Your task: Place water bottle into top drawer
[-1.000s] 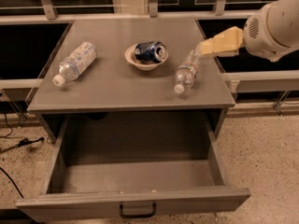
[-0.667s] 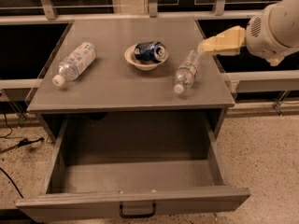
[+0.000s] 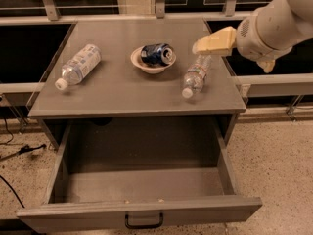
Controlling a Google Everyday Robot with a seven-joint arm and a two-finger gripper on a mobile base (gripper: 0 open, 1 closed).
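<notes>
Over the grey cabinet top (image 3: 122, 94), the gripper (image 3: 197, 46), grip unclear, hangs near the water bottle (image 3: 195, 74)

Arm (image 3: 274, 26) from right, pincer (image 3: 199, 46) pointing left

upper right of the frame: gripper (image 3: 211, 42) at the far end of the water bottle (image 3: 195, 75), lying on the cabinet top (image 3: 127, 96), white cap nearer. left of it, a bowl (image 3: 139, 64) holding a blue can (image 3: 156, 54), then a labelled bottle (image 3: 79, 65). below, top drawer (image 3: 195, 212) standing open.
</notes>
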